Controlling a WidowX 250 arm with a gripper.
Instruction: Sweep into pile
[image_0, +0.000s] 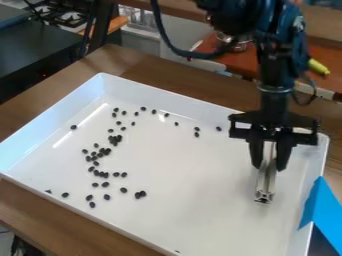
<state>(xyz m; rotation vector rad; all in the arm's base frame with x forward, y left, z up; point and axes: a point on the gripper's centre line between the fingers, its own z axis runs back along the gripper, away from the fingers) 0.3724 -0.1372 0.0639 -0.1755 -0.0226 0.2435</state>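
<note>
My gripper hangs over the right part of a white tray, shut on a pale metal bar that points down towards the tray floor. Whether the bar's lower end touches the floor I cannot tell. Small black beans lie scattered across the tray's left half, thickest in a loose band left of the middle. Several single beans are spread near the back wall, to the left of my gripper. Towards the front left lie a few more beans.
The tray's raised walls surround the beans and the bar. A blue folded piece stands at the tray's right edge. Behind the wooden table are a metal bowl and a dark counter.
</note>
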